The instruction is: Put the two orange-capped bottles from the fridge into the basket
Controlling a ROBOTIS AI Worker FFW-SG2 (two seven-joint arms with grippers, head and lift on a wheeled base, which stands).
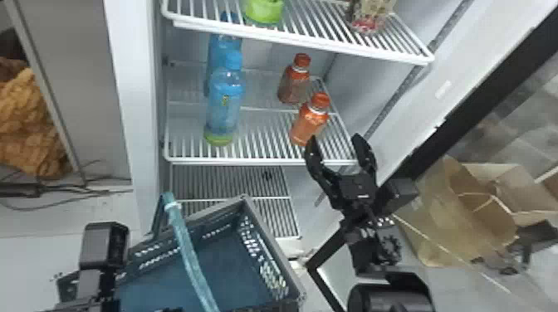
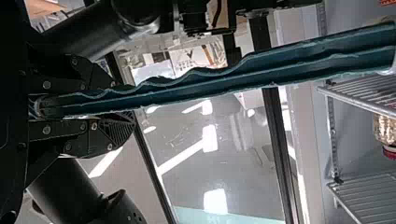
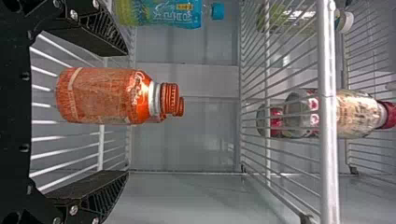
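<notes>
In the left wrist view, the left claw (image 2: 122, 106) grips a handle (image 2: 233, 79); in the right wrist view, an orange-capped bottle (image 1: 309, 124) stands just beyond the open right claw (image 1: 335, 140).

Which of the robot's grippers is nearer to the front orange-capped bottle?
Right. The right gripper is open just in front of the front orange-capped bottle; the left gripper is farther away, lower and to the left, closed on the teal handle of the basket.

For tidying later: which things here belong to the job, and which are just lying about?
Job: front orange-capped bottle, rear orange-capped bottle, basket, basket handle, left gripper, right gripper.

Lying about: blue bottles, upper-shelf bottles, cardboard box.
</notes>
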